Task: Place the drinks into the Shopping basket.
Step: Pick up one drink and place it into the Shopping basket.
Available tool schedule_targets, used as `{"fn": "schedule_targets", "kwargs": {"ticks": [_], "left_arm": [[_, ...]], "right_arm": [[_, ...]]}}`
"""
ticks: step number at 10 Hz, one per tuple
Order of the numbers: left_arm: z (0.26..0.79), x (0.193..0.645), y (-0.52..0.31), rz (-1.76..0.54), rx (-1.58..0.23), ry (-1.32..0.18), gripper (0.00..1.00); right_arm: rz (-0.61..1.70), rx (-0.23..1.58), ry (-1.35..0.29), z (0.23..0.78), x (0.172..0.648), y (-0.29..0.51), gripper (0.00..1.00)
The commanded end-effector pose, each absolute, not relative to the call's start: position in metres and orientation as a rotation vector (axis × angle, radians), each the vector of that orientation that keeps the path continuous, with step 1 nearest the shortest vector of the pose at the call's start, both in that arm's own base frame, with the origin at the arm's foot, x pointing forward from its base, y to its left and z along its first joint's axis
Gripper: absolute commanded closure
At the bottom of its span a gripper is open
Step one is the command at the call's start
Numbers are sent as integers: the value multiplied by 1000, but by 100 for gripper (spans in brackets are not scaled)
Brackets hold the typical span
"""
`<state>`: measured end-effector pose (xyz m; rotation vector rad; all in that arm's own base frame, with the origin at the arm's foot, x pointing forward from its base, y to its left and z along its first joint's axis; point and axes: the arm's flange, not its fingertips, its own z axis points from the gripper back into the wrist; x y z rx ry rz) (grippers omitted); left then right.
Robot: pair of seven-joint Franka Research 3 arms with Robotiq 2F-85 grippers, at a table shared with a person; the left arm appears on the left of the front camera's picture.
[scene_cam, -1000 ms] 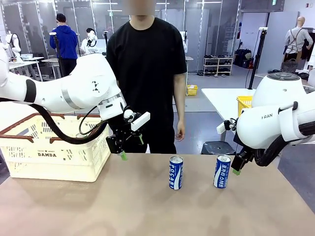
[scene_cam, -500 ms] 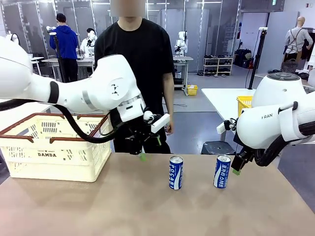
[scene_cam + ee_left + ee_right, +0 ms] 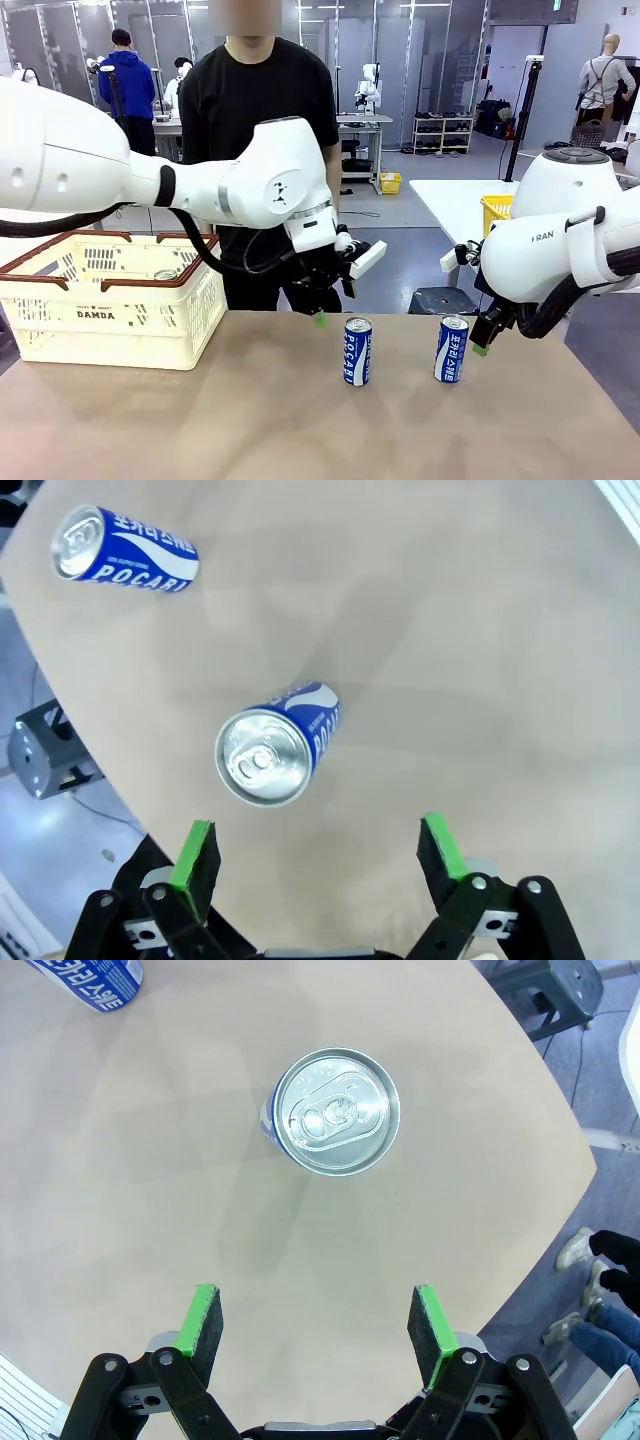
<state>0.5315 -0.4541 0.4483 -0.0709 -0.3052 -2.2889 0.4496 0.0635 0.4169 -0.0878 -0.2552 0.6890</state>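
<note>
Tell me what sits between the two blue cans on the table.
Nothing: only bare table separates the left can from the right can. The front view and the left wrist view both show this.

Bright, even indoor light falls from above, so the table takes only soft, pale shadows beside the left can and the right can. In the wrist views the silver can tops catch a mild sheen without harsh glare. The wide lenses bend the table edge into a curve. The front view is mostly sharp.
</note>
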Motion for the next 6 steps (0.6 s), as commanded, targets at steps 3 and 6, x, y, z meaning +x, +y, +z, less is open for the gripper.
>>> {"fn": "schedule_targets", "kwargs": {"ticks": [3, 6], "left_arm": [[441, 551, -493, -2313, -94, -227, 0], [425, 559, -512, -2331, -87, -171, 0]], "right_arm": [[687, -87, -255, 417, 449, 63, 7], [687, -87, -255, 417, 449, 63, 7]]}}
